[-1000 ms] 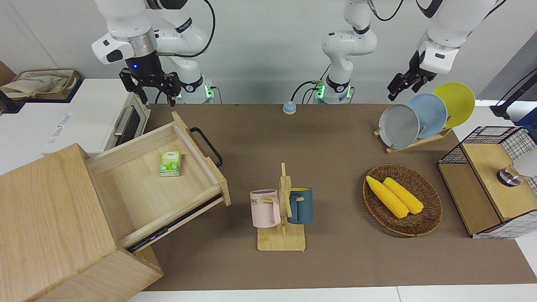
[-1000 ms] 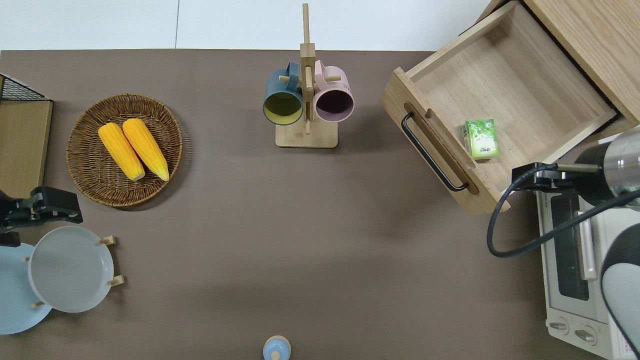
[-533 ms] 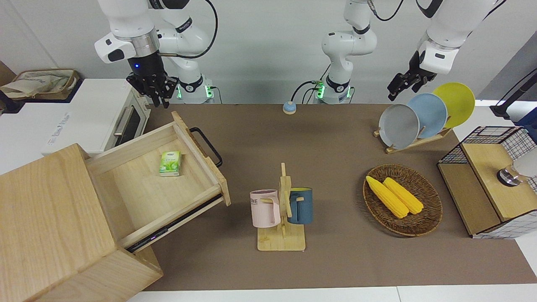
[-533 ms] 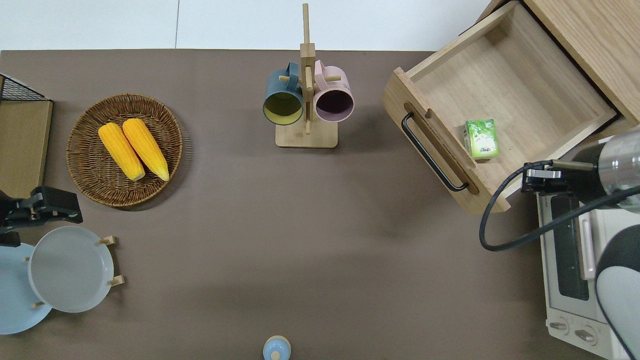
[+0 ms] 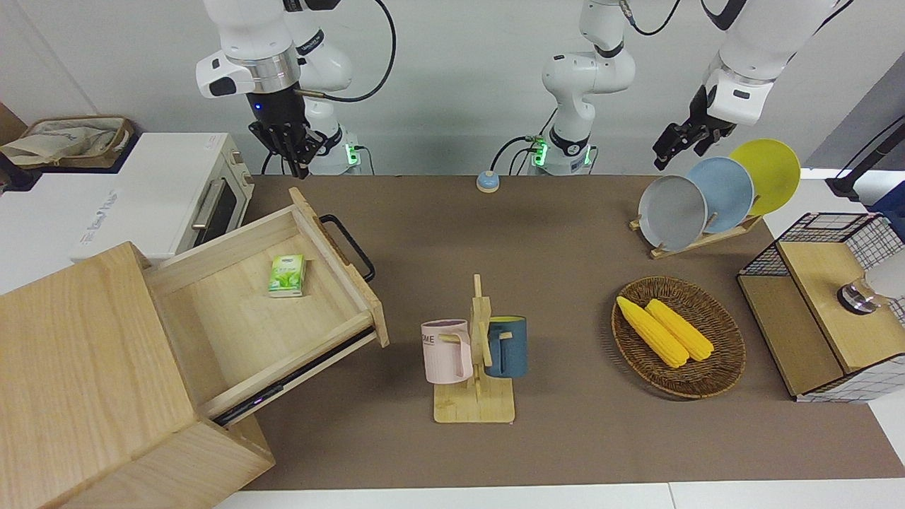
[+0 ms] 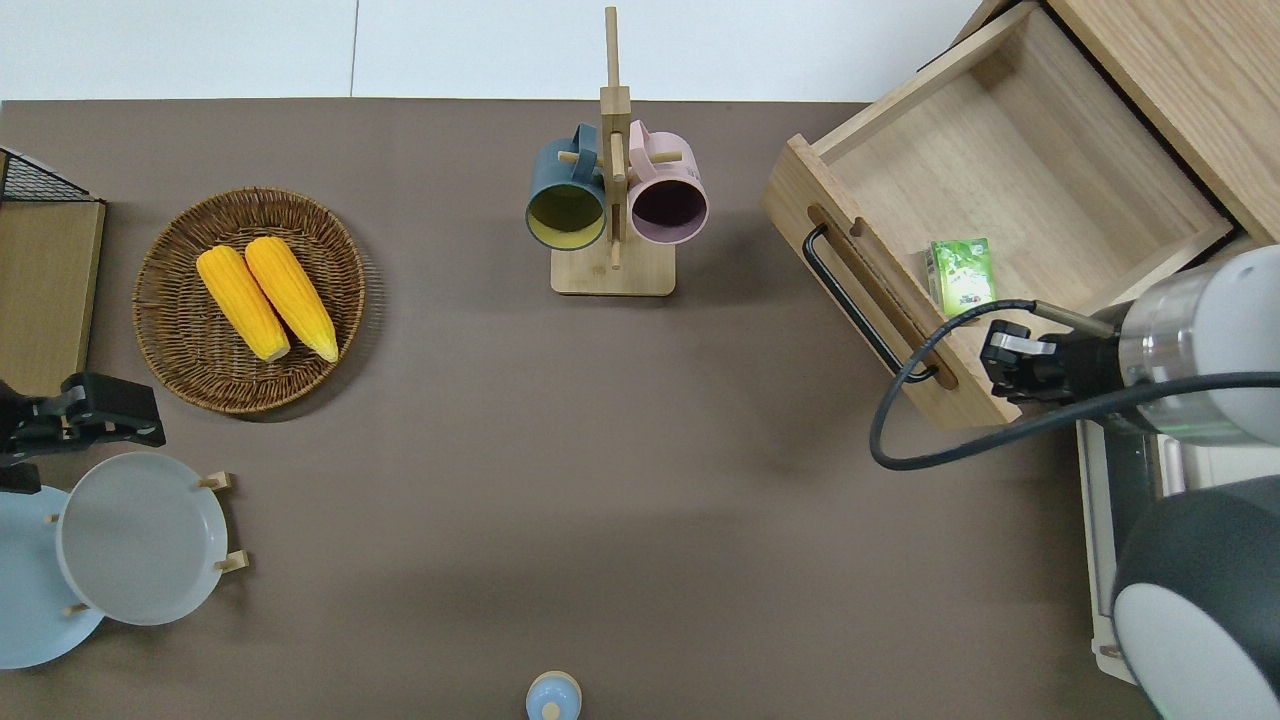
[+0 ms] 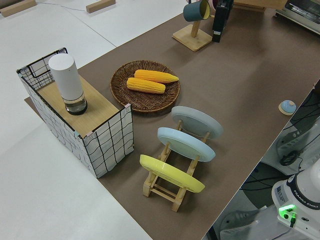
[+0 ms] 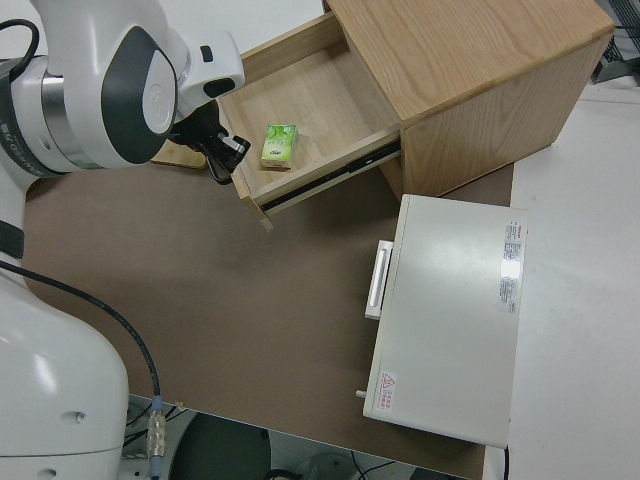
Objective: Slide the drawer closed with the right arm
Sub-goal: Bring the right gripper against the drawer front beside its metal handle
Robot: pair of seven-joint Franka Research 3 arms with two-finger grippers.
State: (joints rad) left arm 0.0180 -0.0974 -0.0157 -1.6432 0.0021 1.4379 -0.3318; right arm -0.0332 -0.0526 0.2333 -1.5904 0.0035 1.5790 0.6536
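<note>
Right tool (image 6: 1003,360): pointing down from a bent wrist, over the drawer's front corner nearest the robots; fingers look pressed together.
Drawer (image 6: 1010,190): pulled fully out of the cabinet (image 5: 78,367), handle (image 6: 862,305) untouched, a green carton (image 6: 962,276) inside.
Left arm: parked.

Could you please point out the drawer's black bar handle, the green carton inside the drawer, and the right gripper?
black bar handle (image 6: 850,300), overhead view, middle of the bar.
green carton (image 6: 962,276), overhead view, centre of its top face.
right gripper (image 5: 294,157), front view, between its fingertips.
</note>
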